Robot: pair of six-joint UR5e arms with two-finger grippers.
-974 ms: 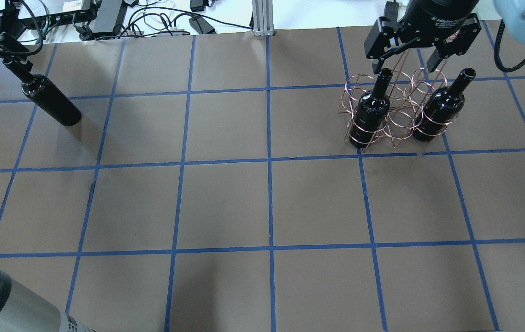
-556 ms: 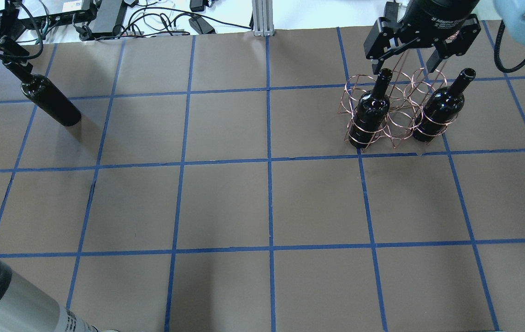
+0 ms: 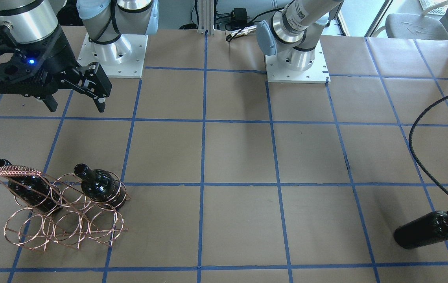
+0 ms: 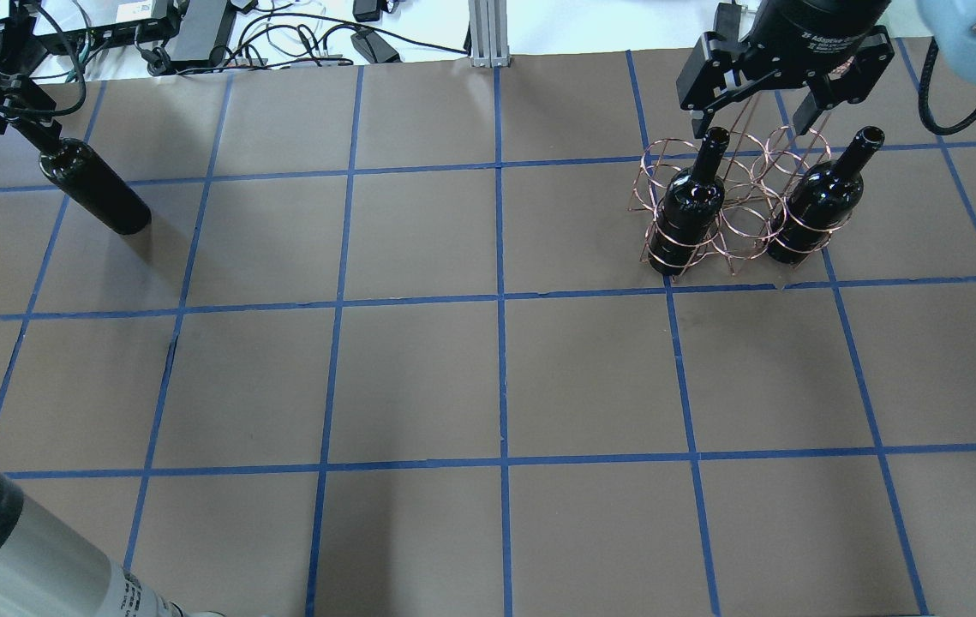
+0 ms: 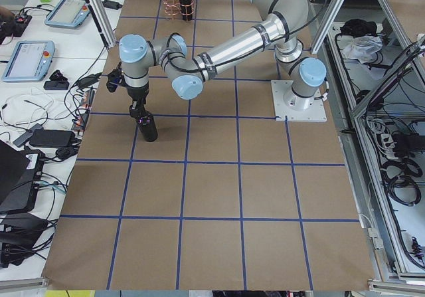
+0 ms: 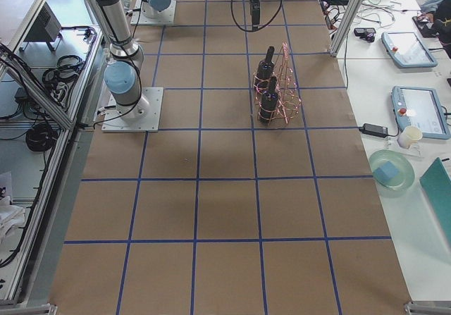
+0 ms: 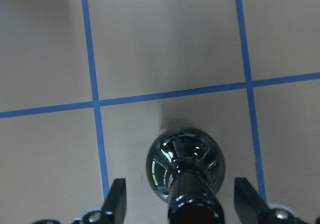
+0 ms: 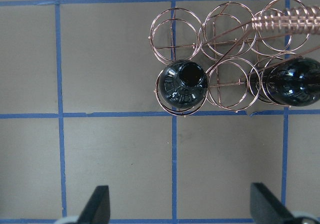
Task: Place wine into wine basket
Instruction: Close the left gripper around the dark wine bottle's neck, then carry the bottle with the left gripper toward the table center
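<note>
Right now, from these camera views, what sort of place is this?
Most likely a robotics lab. Two robot arms are bolted to a paper-covered table marked with a blue tape grid, and control tablets and cables lie on the benches around it.

Four wide views around one table [image 4: 419,377], two downward wrist close-ups

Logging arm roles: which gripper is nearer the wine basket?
Right. The right gripper hangs open above and beside the wine basket; the left gripper sits across the table, around the loose wine bottle's neck.
</note>
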